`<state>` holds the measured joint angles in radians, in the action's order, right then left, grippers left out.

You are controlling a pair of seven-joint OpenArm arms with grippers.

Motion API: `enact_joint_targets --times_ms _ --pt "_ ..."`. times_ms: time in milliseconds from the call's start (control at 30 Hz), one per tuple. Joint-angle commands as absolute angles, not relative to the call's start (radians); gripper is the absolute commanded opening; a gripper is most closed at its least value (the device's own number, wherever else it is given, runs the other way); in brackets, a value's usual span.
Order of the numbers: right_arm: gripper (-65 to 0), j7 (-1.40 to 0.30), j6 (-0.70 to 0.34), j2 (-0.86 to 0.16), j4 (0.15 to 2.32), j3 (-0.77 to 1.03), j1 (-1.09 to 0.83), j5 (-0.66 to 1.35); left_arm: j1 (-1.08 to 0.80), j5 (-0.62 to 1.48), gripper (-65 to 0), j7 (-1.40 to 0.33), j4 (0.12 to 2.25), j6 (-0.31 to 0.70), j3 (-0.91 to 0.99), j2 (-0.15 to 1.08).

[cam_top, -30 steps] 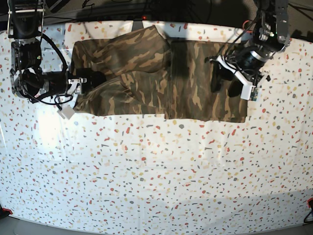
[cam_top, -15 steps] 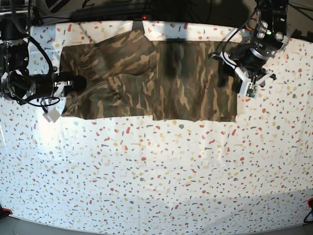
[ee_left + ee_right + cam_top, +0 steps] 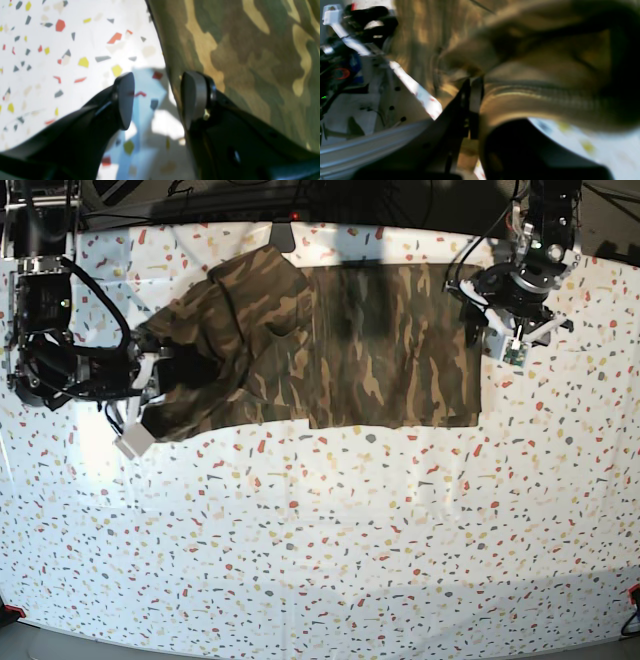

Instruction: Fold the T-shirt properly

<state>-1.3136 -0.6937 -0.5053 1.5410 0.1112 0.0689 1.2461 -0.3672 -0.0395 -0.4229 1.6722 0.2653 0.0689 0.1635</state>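
Note:
The camouflage T-shirt point(image 3: 380, 350) lies along the far side of the table, flat on its right half and bunched and folded over on its left. My right gripper point(image 3: 150, 365) is at the shirt's left end. In the blurred right wrist view it point(image 3: 473, 85) is shut on a fold of the T-shirt point(image 3: 545, 62) with a ribbed hem. My left gripper point(image 3: 488, 320) is at the shirt's right edge. In the left wrist view it point(image 3: 158, 100) is open and empty over the table, with the T-shirt's edge point(image 3: 250, 50) beside one finger point(image 3: 193, 100).
The table has a white cover point(image 3: 320, 530) with coloured speckles. Its far edge point(image 3: 400, 228) runs just behind the shirt, with dark frame and cables beyond. A small pale camera housing is fixed below the right arm.
My right gripper pulled the shirt's left end leftward, then came back a little, bunching the cloth. The shirt slid left. My left gripper moved down and right to the shirt's right edge.

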Motion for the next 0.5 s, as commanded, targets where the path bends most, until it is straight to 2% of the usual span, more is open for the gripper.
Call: enact_joint_targets --times_ms 0,367,467 --pt "-65.0 -1.303 -0.698 -0.495 1.574 0.119 0.085 1.275 -0.368 -0.052 -34.3 -0.43 1.657 0.261 0.072 0.169" --pt "-65.0 -1.295 -0.698 -0.176 1.646 0.104 0.086 1.23 -0.358 -0.052 -34.3 -0.397 1.583 0.262 0.07 0.169" --pt "-65.0 -1.25 -0.698 -0.1 1.645 0.075 0.086 1.159 -0.356 -0.052 -34.3 -0.383 1.583 0.263 0.07 0.169"
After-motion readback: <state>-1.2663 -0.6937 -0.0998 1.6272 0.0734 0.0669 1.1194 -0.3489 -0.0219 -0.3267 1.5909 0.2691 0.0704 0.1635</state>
